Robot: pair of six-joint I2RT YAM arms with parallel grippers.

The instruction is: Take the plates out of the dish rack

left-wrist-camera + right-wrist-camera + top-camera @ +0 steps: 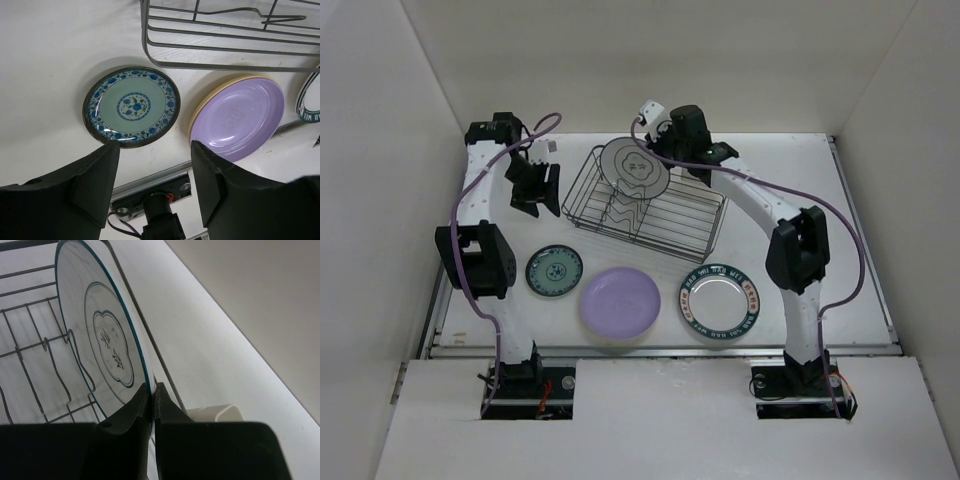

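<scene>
The dark wire dish rack [670, 225] stands at the back middle of the table. One white grey-patterned plate [633, 172] stands upright at its far left end. My right gripper [665, 150] is shut on the rim of this plate [107, 340]; its fingers [142, 405] pinch the edge. My left gripper [532, 185] is open and empty, left of the rack. A small teal plate [554, 271], a lavender plate [619, 302] lying on a yellow one, and a white green-rimmed plate [721, 300] lie flat in front of the rack. The teal [131, 106] and lavender [239, 116] plates show in the left wrist view.
A white cutlery holder [215, 413] sits at the rack's far edge near my right fingers. The rack's wire side [220, 50] lies close to the left gripper. White walls enclose the table; a metal rail [660, 348] runs along the near edge.
</scene>
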